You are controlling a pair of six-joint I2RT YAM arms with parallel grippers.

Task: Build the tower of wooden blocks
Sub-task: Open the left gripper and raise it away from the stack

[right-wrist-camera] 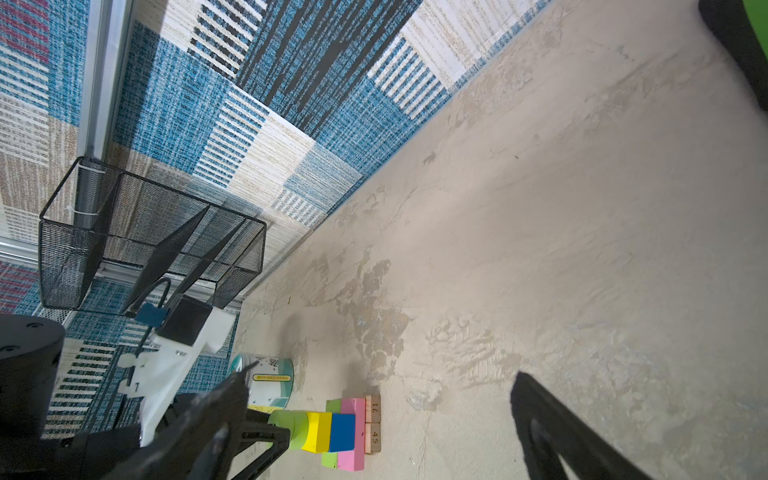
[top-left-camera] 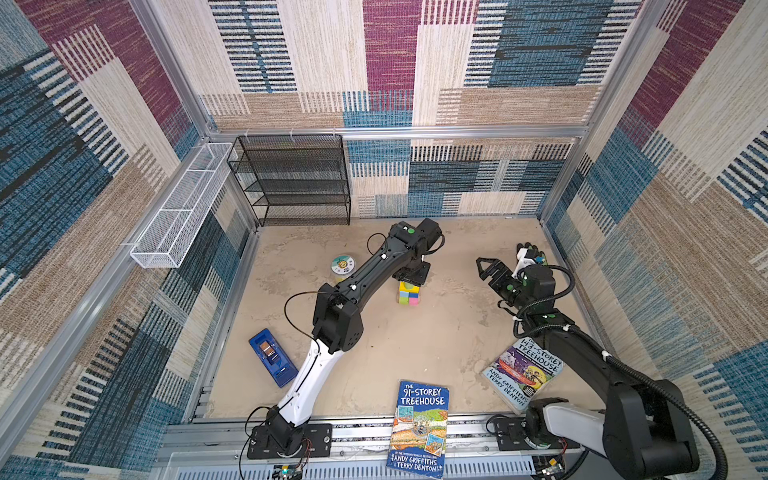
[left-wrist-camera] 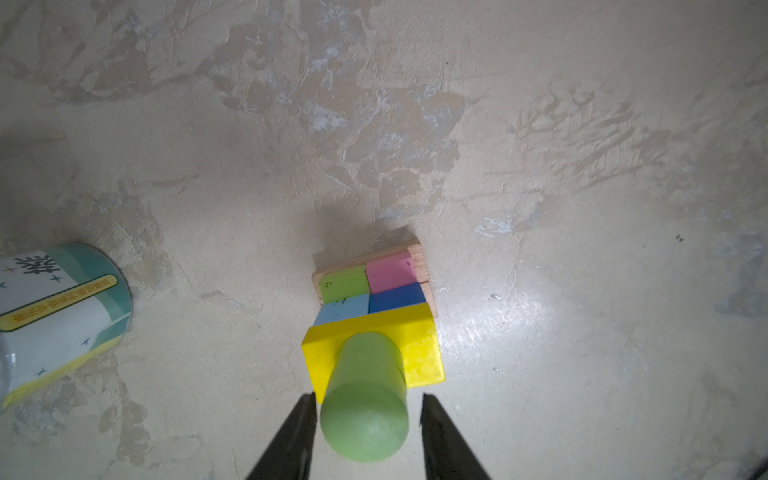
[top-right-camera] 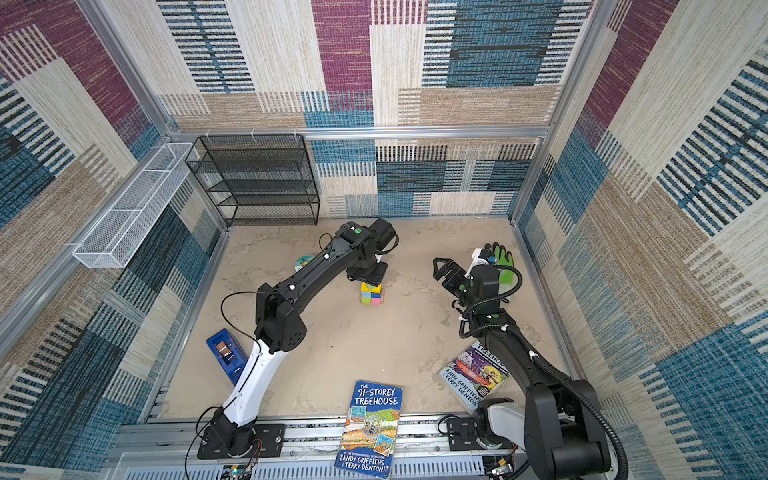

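The tower stands mid-table. From the table up it shows tan bars, then pink, lime, light-blue and dark-blue wood blocks. A yellow oblong lies on those, with an upright lime cylinder on top. My left gripper hangs straight over the tower, open, its fingers flanking the cylinder's top with a gap on one side. My right gripper is open and empty, off to the tower's right.
A round tin stands left of the tower. A blue case lies front left, and two books lie at the front. A black mesh rack, a white wire basket and a green glove line the edges.
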